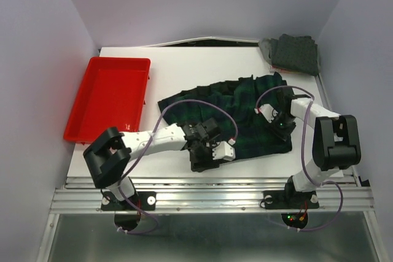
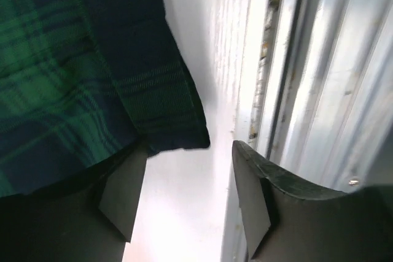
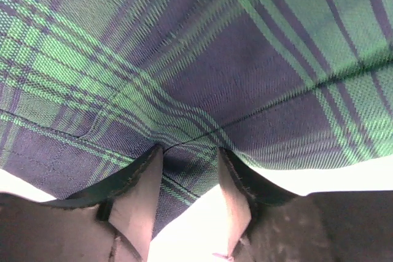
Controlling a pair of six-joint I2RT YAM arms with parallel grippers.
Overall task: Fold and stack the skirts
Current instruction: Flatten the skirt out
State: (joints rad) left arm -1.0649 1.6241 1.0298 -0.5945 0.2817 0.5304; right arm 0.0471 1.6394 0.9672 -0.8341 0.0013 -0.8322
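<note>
My right fingers [image 3: 187, 197] open over the right part of the plaid skirt [image 1: 236, 115] spread across the white desk [image 1: 184, 62], while my left fingers [image 2: 187, 191] gape empty beside its near hem, the grey skirt [image 1: 291, 52] folded at the far right corner

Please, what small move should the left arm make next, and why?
Probably advance the left gripper slightly onto the plaid skirt corner, then close. Its fingers stand open, the corner lies just ahead, ungripped, near the table edge.

White arm links, black joints, black grippers, looping purple cables.
</note>
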